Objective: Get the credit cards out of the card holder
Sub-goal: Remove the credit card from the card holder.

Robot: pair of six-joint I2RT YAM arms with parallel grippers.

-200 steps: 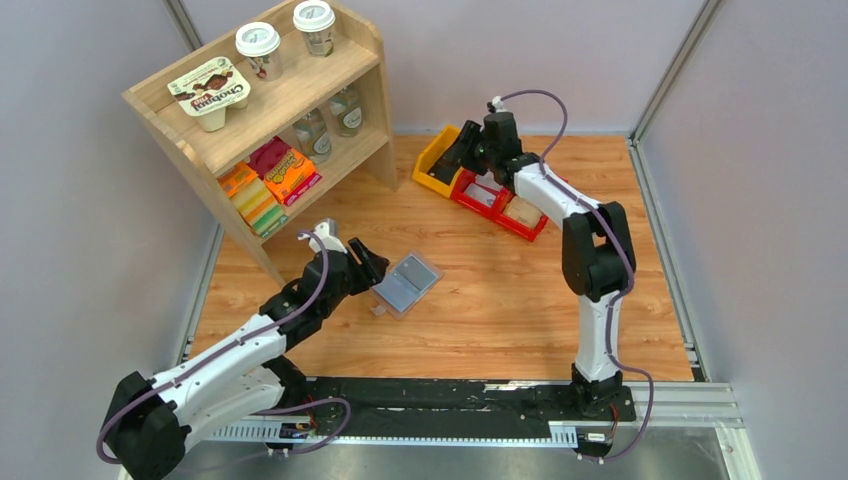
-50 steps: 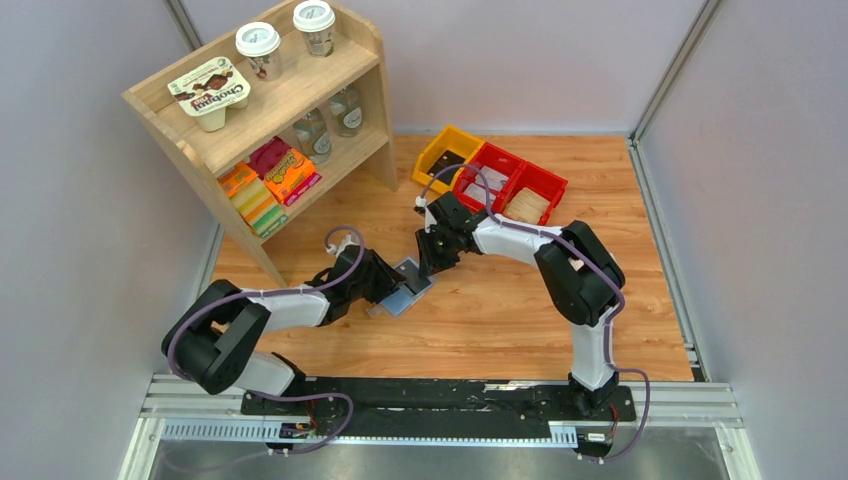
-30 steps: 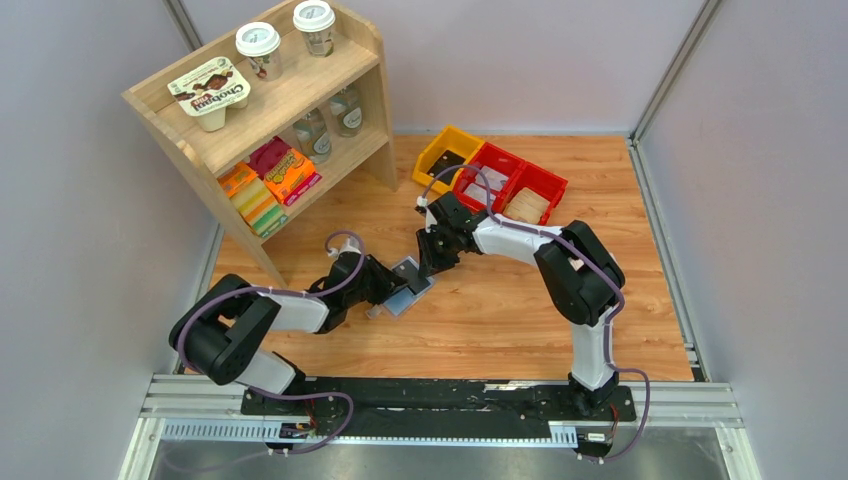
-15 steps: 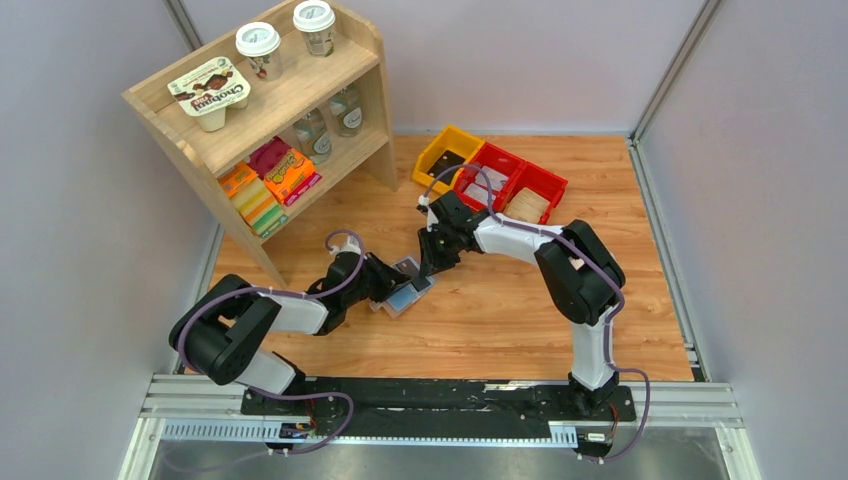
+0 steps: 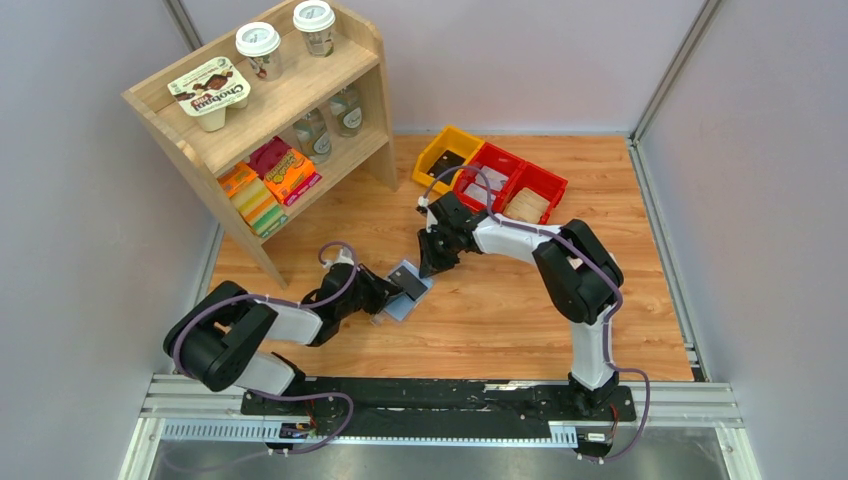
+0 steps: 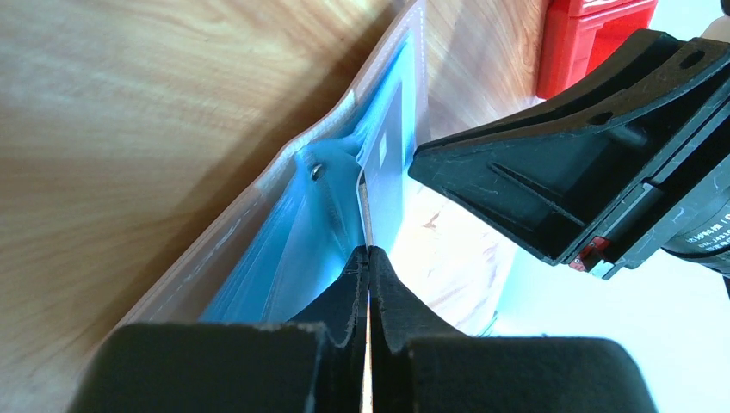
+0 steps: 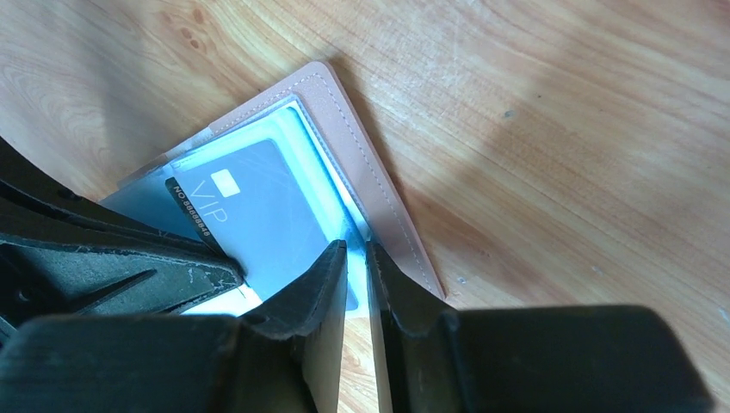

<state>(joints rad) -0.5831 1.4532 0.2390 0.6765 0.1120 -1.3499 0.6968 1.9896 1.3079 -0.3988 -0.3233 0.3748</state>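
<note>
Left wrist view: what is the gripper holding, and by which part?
The left gripper apparently pinches the grey card by its near corner.

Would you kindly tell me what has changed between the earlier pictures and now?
The right gripper left the bins and came down to the far edge of the card holder. The left gripper, open beside the holder earlier, now pinches the near corner of a card in it; a dark card shows more plainly. The bins and shelf stayed put.

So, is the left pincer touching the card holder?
Touching. The left wrist view shows the left pincer shut on a thin edge of the grey card in the holder, with no gap.
</note>
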